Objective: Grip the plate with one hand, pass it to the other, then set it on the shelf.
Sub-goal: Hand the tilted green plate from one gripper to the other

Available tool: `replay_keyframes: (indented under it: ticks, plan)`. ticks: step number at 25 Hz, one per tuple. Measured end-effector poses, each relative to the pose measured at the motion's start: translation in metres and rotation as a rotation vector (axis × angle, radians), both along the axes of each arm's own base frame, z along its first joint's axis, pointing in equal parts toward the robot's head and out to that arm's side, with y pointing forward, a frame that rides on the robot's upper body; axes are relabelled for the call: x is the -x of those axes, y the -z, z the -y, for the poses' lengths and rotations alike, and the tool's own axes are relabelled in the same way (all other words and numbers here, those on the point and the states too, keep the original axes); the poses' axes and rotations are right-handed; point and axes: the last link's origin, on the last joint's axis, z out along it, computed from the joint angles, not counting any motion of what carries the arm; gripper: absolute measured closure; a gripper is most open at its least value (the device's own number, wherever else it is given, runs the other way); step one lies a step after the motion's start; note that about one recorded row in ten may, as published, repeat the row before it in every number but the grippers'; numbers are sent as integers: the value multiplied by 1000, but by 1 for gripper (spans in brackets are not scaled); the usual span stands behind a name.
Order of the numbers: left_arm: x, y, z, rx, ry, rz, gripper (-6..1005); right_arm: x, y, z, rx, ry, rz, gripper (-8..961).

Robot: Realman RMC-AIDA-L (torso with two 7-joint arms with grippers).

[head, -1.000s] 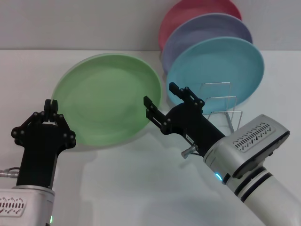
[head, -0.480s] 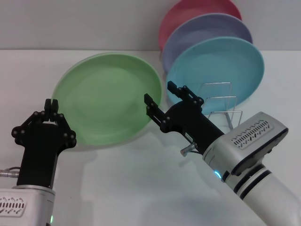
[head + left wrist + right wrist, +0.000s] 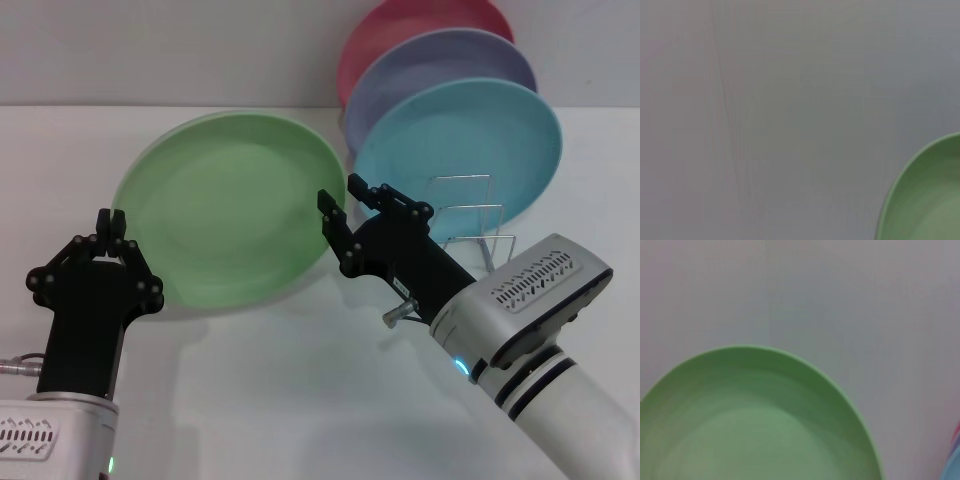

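Observation:
The light green plate (image 3: 230,205) hangs tilted above the white table, between my two arms. My left gripper (image 3: 110,222) is shut on its near left rim and holds it up. My right gripper (image 3: 341,194) is closing at the plate's right rim, with one finger on each side of the edge. The plate also shows in the left wrist view (image 3: 927,200) and fills the lower part of the right wrist view (image 3: 755,425). The silver wire shelf (image 3: 468,212) stands on the table just right of my right gripper.
A turquoise plate (image 3: 470,145), a lavender plate (image 3: 440,65) and a pink plate (image 3: 400,25) stand upright, one behind the other, at the shelf. The white table (image 3: 300,400) lies below the plate and arms.
My right gripper has stayed in place, and its fingers are now closing on the green plate's right rim. The left gripper and the plate have hardly moved.

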Motion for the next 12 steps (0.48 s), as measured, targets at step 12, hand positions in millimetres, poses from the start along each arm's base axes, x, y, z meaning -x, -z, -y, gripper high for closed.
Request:
replay_keyframes:
  ticks: [12]
  plan:
    - [0,0,0,1,3,-2,970,0,0,0,1,0,0,667]
